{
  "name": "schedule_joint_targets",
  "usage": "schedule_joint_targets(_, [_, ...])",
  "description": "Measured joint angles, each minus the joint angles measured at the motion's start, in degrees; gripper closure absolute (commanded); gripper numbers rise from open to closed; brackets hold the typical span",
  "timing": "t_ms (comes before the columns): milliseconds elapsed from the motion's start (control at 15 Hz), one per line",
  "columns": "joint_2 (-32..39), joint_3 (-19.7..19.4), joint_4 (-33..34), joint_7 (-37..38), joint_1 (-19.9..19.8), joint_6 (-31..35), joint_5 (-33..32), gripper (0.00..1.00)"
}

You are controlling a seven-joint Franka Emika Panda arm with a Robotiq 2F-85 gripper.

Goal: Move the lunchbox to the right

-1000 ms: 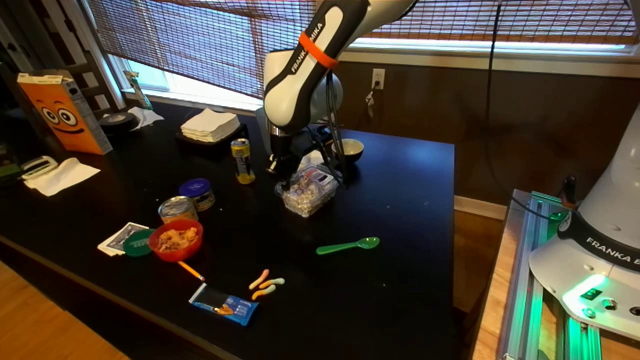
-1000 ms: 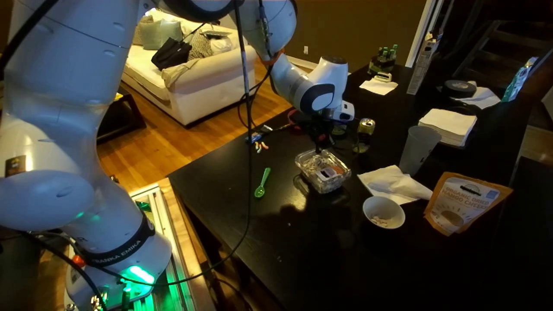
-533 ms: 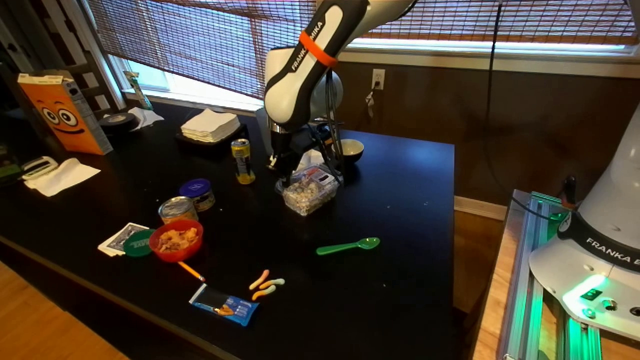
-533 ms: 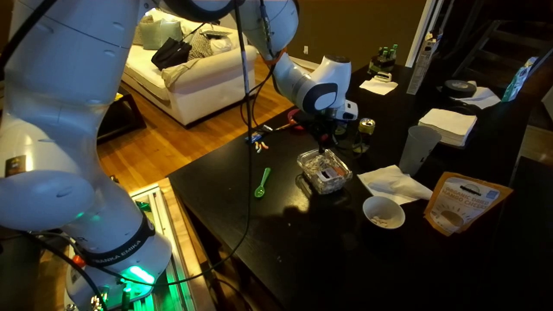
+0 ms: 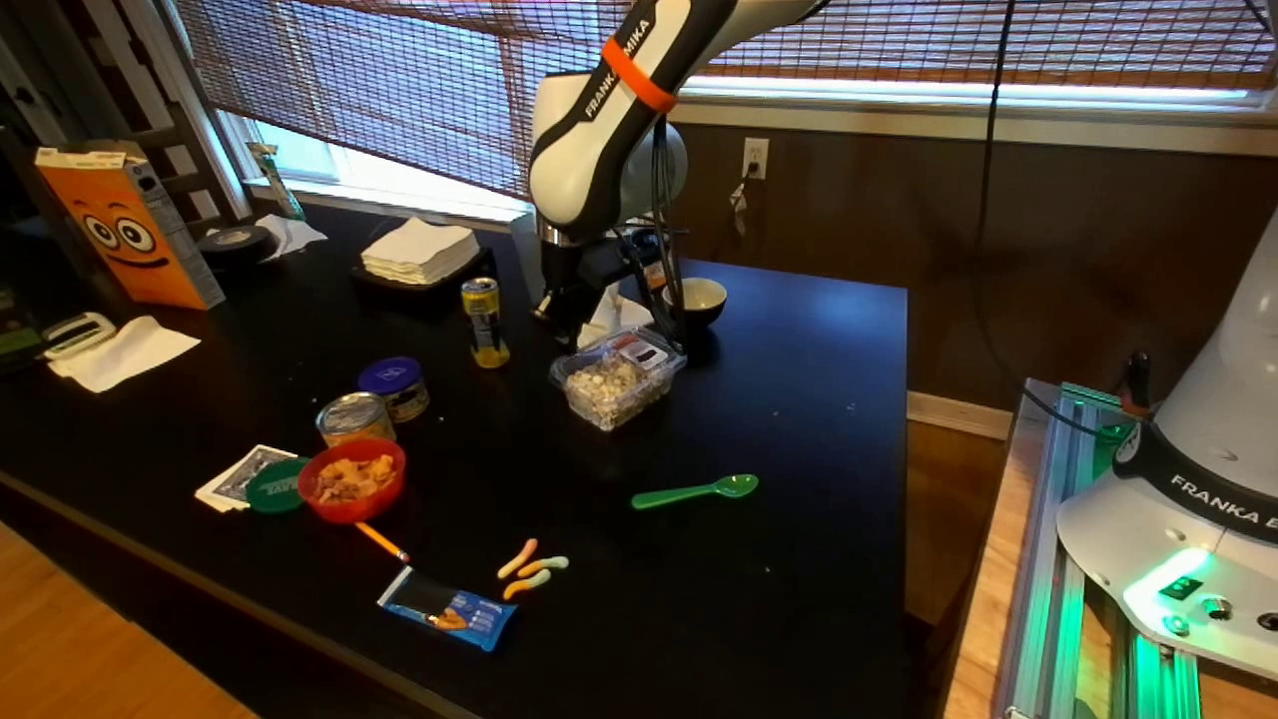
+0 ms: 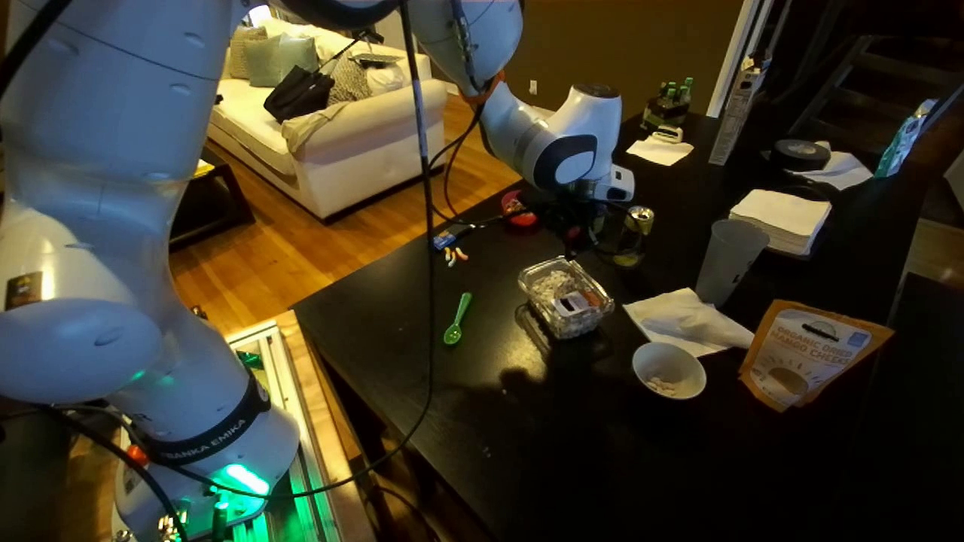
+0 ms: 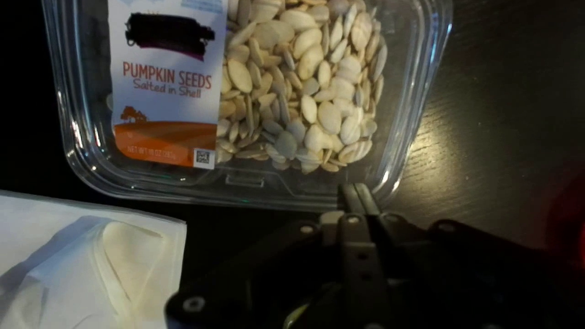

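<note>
The lunchbox is a clear plastic container of pumpkin seeds with a white and orange label. It sits flat on the dark table in both exterior views, and it fills the top of the wrist view. My gripper is shut, its two fingertips pressed together with nothing visible between them. In the wrist view the tips overlap a lid corner of the lunchbox. In both exterior views the gripper is just above and beside the lunchbox's edge; I cannot tell if it touches.
A white napkin lies beside the lunchbox, with a small bowl, a mango pouch and a clear cup nearby. A yellow can stands close to the gripper. A green spoon lies on the table.
The gripper has risen a little and pulled back from the lunchbox's edge. The lunchbox shifted very slightly between the first and middle frames, then stayed still.
</note>
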Motion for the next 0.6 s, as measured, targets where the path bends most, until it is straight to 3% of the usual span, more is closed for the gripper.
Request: schedule_joint_targets(600, [2.29, -0.83, 0.01, 0.08, 0.35, -2.15, -0.22, 1.0])
